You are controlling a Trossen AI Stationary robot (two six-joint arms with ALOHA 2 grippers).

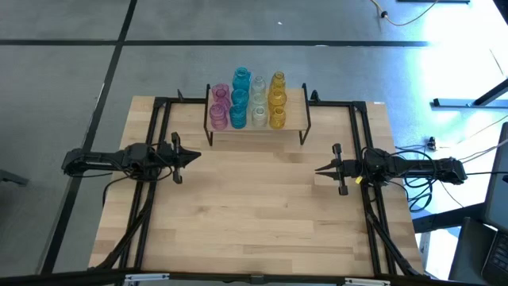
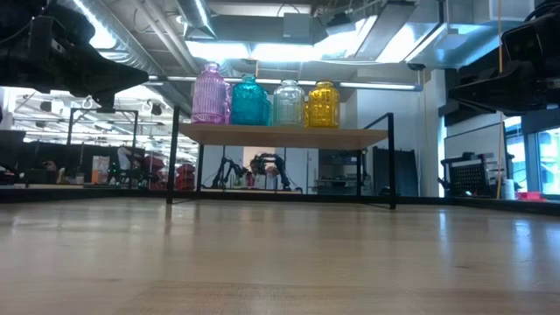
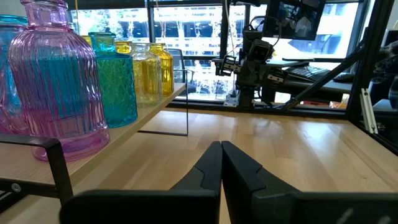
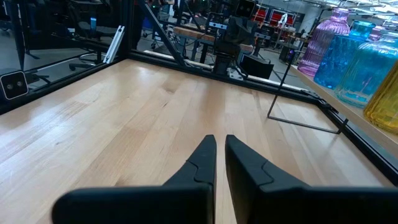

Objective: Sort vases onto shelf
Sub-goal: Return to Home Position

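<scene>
Though front vases [image 2: 266, 102] hide rear rows on shelf [image 2: 284, 136], left gripper pressed together, right one slightly open, both empty.

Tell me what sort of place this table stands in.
Probably a robotics lab or workshop: exposed ducts run overhead, other arm rigs stand beyond the shelf, and a monitor hangs behind the table.
</scene>
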